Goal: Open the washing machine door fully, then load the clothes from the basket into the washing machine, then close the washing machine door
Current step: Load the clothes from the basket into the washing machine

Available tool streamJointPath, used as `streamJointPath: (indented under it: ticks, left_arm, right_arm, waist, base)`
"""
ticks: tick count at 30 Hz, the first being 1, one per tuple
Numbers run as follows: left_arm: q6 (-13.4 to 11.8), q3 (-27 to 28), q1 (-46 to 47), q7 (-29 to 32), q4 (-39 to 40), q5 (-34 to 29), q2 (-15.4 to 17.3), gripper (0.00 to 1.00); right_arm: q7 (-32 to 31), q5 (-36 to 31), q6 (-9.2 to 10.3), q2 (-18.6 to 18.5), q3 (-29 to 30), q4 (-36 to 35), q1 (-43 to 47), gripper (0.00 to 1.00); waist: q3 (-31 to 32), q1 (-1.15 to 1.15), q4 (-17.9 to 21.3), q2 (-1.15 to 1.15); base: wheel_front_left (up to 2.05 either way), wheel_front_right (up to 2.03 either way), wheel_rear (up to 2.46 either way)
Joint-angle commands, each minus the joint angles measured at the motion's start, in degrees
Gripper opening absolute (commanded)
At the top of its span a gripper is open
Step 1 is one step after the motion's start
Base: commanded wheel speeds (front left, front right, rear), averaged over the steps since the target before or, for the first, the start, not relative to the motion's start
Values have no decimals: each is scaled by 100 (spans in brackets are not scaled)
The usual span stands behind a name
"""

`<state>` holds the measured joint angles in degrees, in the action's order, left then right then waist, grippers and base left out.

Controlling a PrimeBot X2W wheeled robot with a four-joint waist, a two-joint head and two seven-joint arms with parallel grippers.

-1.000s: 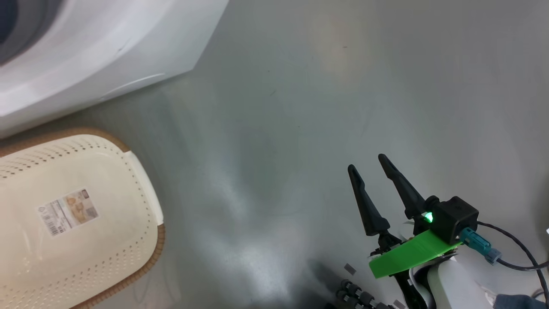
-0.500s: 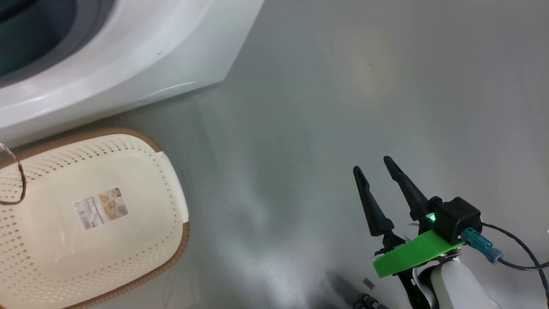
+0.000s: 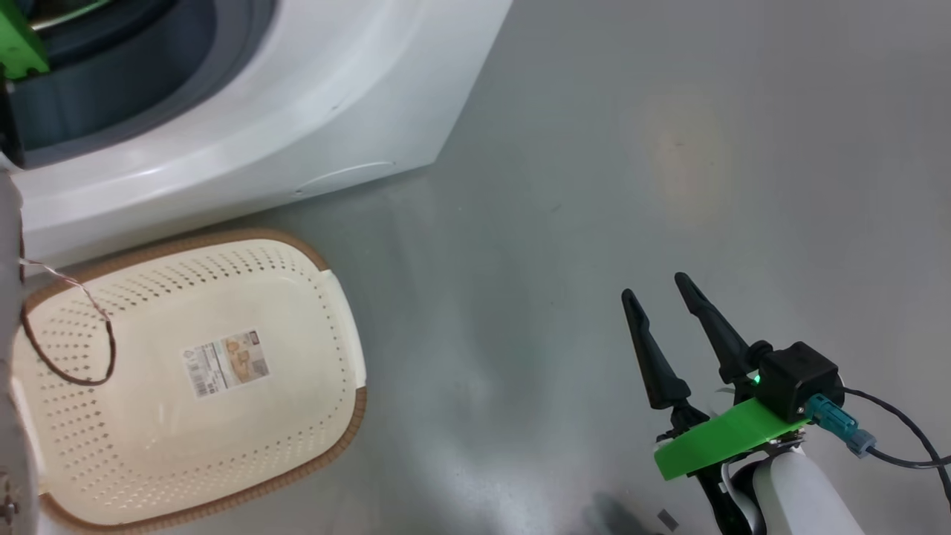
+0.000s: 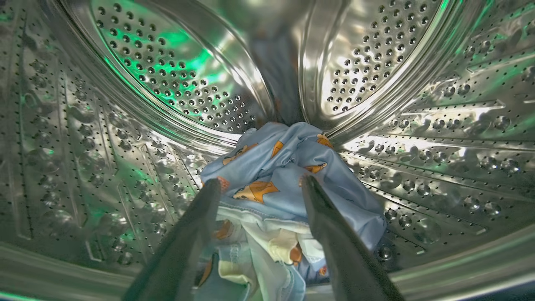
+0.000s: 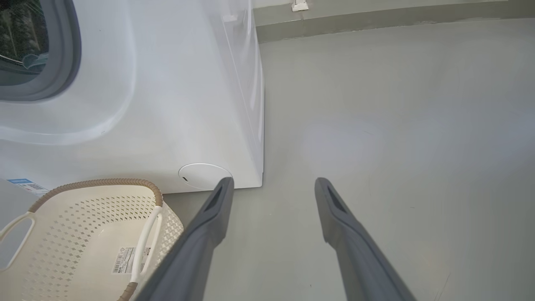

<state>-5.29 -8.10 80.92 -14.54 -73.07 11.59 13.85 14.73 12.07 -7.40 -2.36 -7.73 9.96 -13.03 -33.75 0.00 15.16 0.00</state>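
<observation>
Inside the washing machine the perforated steel drum surrounds my left gripper. Its jaws stand open just above the clothes, a light blue heap with orange cartoon faces lying on the drum floor and gripped by nothing. The cream basket sits on the floor in front of the machine, holding just its label sticker. My right gripper hovers open over the bare floor to the right, and its own fingers show in the right wrist view. The washing machine door is out of view.
Grey floor stretches to the right of the machine. My left arm's pale forearm and a looping cable hang over the basket's left side. In the right wrist view the basket lies against the machine's front.
The head camera has swung left, so machine and basket sit further right in the picture. My left arm's green mount and cable have come into view. The right gripper has moved slightly.
</observation>
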Motion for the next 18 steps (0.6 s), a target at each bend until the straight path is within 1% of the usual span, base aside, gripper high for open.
streamJointPath:
  ticks: [1, 15, 18]
  left_arm:
    - [23, -3, -127, -43, 213, 37, 168, 100]
    - [235, 2, -778, -45, 793, 209, -146, 100]
    - [322, -2, -973, -45, 992, 249, -251, 100]
  right_arm:
    - [27, -86, -9, -52, -69, -81, 68, 100]
    - [27, -159, -9, -52, 85, -49, 100, 100]
    - [27, -192, -9, -52, 155, -53, 101, 100]
  waist:
    - [85, 0, -88, 0]
    - [244, 0, -426, 0]
    - [273, 0, -525, 0]
  base:
    - [0, 0, 0]
    - [0, 0, 0]
    - [0, 0, 0]
